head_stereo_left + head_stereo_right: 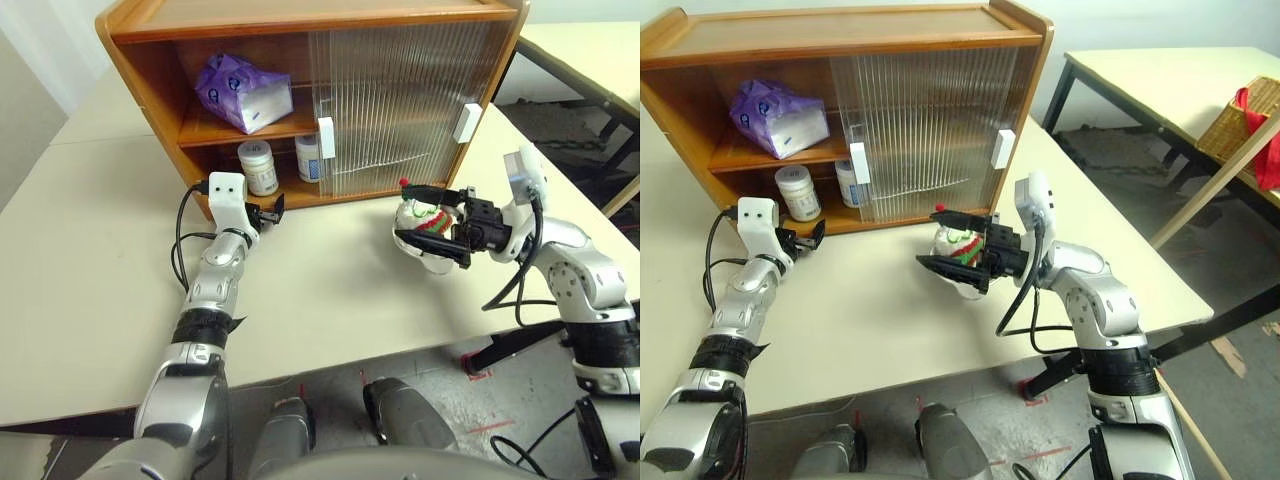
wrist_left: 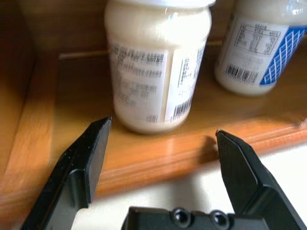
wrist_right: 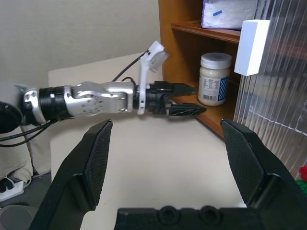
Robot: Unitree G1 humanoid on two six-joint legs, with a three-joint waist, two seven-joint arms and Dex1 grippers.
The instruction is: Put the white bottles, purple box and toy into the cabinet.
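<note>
You are working at the cabinet [image 1: 420, 90], its left side standing open with the purple box [image 1: 240, 92] above and both white bottles [image 1: 258, 166] upright below. Your left gripper [image 1: 266, 212] is gaping empty just outside. Your right gripper [image 1: 437, 222] is spread beside the toy [image 1: 422, 218], hat pointing up; sweeping sideways risks toppling it.

Silver arms, black jaws, white wrist mounts, black cables

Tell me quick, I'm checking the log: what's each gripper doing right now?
Left gripper: open, empty, in front of the white bottles.
Right gripper: open, holding nothing; the toy sits beside it.
</note>
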